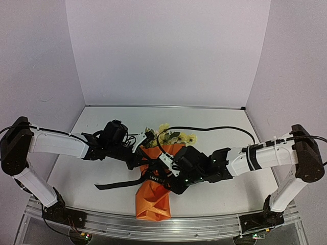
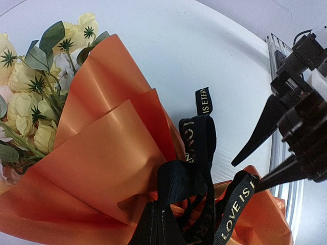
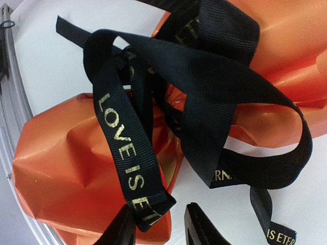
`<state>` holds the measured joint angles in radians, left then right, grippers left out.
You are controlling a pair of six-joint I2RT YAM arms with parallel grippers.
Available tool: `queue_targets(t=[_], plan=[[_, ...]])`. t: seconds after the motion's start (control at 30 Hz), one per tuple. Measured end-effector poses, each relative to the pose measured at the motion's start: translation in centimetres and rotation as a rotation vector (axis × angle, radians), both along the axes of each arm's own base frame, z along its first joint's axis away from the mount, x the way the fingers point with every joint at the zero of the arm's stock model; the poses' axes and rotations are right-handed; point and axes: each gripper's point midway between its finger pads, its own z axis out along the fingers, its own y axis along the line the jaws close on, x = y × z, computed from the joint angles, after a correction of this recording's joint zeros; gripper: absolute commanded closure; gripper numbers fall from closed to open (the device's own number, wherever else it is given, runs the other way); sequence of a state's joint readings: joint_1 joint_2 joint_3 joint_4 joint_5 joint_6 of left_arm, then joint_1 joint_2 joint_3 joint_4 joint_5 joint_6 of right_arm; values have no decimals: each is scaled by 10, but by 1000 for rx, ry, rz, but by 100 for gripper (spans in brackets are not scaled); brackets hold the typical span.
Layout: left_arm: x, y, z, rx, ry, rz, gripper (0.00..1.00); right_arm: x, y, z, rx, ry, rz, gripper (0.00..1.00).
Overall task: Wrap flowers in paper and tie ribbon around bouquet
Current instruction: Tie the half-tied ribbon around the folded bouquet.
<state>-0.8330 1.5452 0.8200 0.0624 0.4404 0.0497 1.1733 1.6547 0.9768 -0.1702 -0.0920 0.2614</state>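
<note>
Top, left-wrist and right-wrist views of the tying step.

Laid flat on the surface [image 1: 87, 168] between the two arms: the bouquet [image 1: 153, 199], closed end toward the near edge, flowers [image 1: 173, 137] toward the far side. So placed to bring the narrow waist within reach of both claws.

Folded into a cone round the bunch: the paper [image 2: 102, 153], with blossoms showing at the wide mouth.

Looped loosely over the waist of the cone, not yet drawn tight: the ribbon [image 3: 122, 148], one long tail trailing leftward across the surface.

Clenched, apparently on the gathered strands just above the paper: the left claw [image 1: 144, 143], tips hidden beneath those strands in its own view. Best read as an anchor, to keep the loop from slipping.

Released, jaws parted: the right claw [image 3: 159, 212], a lettered strand end lying against one finger, unpinched. Judged to be lining up for a grasp on that end, ready for a pull through the loop.

Writing: gold capitals along the black band. Legible as "LOVE IS" on the strand at the right claw, "IS ETER" on a free end, "ERNA" on a lower fold. Presumably a repeat of "LOVE IS ETERNAL". No other label or brand in sight.
</note>
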Motion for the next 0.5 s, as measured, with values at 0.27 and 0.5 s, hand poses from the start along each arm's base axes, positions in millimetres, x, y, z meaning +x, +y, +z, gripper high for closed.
queue_targets(t=[0.27, 0.5], plan=[[3, 13, -5, -6, 18, 101, 100, 12, -1, 5, -6, -44, -59, 100], [6, 35, -4, -45, 21, 246, 100, 20, -20, -2, -97, -77, -112, 100]])
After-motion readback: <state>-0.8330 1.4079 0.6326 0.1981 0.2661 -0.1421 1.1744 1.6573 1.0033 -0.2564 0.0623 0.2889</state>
